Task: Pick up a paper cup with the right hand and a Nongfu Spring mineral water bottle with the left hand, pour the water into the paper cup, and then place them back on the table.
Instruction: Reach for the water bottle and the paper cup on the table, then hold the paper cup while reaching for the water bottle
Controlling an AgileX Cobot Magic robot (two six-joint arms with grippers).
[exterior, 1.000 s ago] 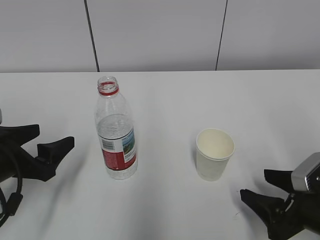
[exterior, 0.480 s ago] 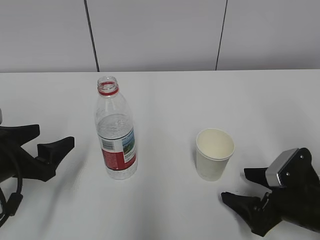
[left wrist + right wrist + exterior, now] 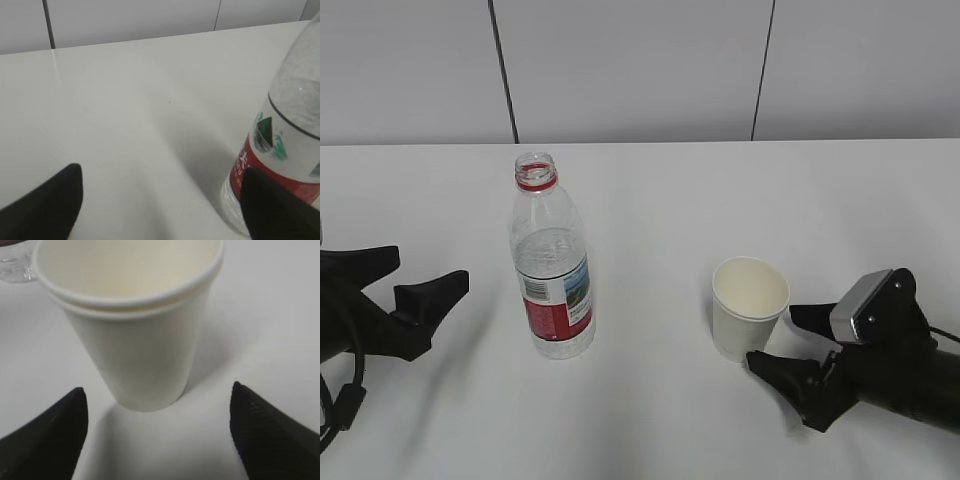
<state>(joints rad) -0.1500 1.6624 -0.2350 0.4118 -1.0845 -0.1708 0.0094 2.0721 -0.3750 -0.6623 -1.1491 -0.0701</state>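
**Right claw flanking the cup, bottle standing untouched**

The paper cup (image 3: 750, 307) is standing upright on the white tabletop (image 3: 660, 200), small, plain white and tapered, with a rolled rim and a cream inside; in the right wrist view a second rim line is showing just under the top one. No liquid is showing inside it.

The water bottle (image 3: 551, 260) is standing upright to the cup's left, well apart from it. It is clear plastic with a red neck ring and no cap on its mouth, and clear water (image 3: 550, 255) is sitting in its lower part. Its label is red and white with a small landscape picture; in the left wrist view a green mountain-like mark is showing on the white band above the red, but the white characters are too blurred to read.

The right claw (image 3: 782, 342) is lying low over the tabletop with its fingers spread wide, the tips (image 3: 47, 437) reaching either side of the cup's base without touching it.

The left claw (image 3: 415, 275) is hanging wide open near the left edge, pointing at the bottle, near it but apart, holding nothing.
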